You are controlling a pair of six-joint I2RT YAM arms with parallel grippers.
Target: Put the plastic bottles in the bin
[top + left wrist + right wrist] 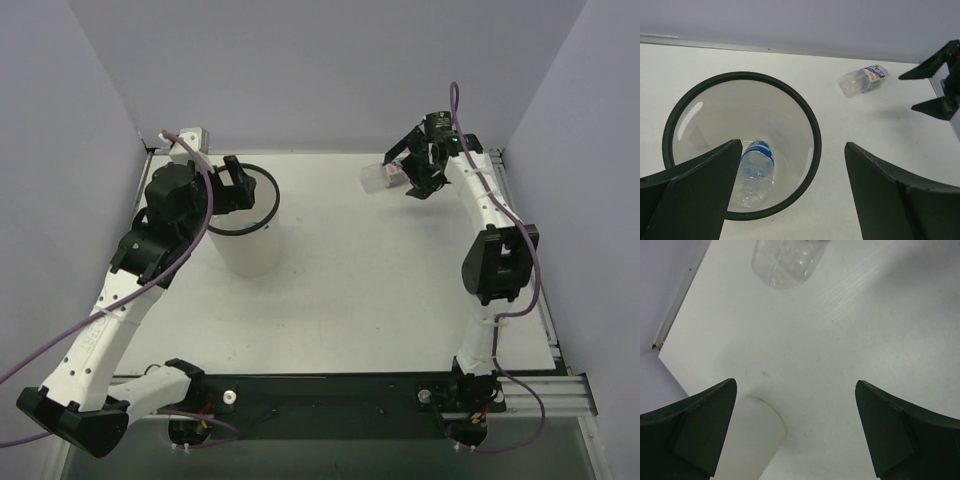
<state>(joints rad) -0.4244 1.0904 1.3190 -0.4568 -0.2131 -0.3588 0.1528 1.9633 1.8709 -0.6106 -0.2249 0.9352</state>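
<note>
Top view: left gripper hovering over bin, jaws spread, empty. Right gripper spread, hanging just beside lying bottle.
Left wrist: 1 blue-label bottle resting inside bin.
Right wrist: nothing sitting between fingers. Judging best approach: lowering, centring jaws across lying bottle's body, then closing.

Blue-labelled bottle inside bin, second bottle outside

A white table spreads below the right gripper; plain pale lilac walls stand close beyond and beside it, under soft even light.
</note>
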